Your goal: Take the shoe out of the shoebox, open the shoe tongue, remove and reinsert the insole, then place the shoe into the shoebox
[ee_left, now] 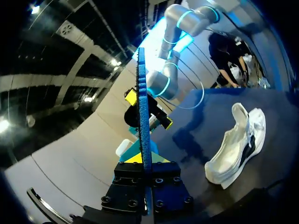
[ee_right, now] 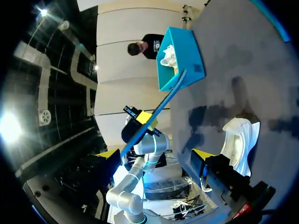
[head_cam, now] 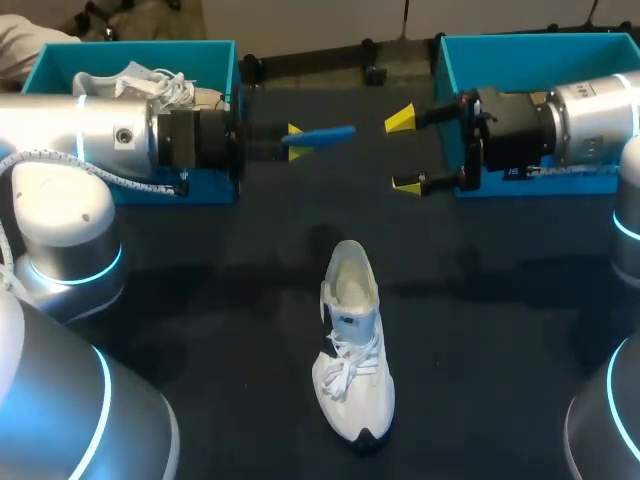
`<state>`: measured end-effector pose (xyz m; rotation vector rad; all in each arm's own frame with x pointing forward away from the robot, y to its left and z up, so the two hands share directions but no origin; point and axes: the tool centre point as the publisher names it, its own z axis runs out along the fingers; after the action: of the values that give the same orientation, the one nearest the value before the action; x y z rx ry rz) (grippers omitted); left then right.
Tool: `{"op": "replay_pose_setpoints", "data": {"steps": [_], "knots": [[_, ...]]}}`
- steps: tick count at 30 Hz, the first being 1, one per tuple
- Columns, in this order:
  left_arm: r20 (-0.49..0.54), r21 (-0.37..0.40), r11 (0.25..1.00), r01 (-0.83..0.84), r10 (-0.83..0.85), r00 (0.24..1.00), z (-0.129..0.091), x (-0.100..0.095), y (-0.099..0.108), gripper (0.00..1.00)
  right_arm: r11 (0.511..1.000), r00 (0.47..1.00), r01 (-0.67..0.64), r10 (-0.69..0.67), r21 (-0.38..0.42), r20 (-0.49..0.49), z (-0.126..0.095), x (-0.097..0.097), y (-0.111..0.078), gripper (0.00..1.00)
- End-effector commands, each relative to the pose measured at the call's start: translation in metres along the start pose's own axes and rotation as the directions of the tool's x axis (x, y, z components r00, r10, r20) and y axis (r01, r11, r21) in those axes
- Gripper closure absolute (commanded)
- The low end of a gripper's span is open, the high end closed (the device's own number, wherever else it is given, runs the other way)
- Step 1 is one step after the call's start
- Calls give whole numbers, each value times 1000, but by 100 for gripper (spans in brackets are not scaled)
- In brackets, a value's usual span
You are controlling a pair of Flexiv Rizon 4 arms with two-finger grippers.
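Left gripper (ee_left: pixel 144 159) around insole (ee_left: pixel 143 107); shoe (ee_left: pixel 237 145) beyond

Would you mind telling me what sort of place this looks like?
Probably a robot test bench: on a dark table, the left hand holds a blue insole, the right hand is open, and a white shoe stands before two blue shoeboxes.

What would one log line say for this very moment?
left claw: shut on blue insole, held in air | right claw: open, empty | white shoe: on table | step: insole out, not yet reinserted
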<state>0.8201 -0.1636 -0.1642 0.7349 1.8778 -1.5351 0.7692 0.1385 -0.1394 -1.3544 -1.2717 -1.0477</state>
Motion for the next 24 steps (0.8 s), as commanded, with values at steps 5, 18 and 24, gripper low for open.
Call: {"op": "replay_pose_setpoints", "data": {"steps": [5,18,24], "knots": [[-94,72,647,-759,762,641,6,-4,8,100,1000,1000,0,0,-1,2,1,0,0,0],[-81,17,547,-837,835,544,12,-10,12,100,1000,1000,0,0,-1,2,1,0,0,0],[-95,-1,572,-820,817,569,13,-13,15,100,1000,1000,0,0,-1,2,1,0,0,0]]}}
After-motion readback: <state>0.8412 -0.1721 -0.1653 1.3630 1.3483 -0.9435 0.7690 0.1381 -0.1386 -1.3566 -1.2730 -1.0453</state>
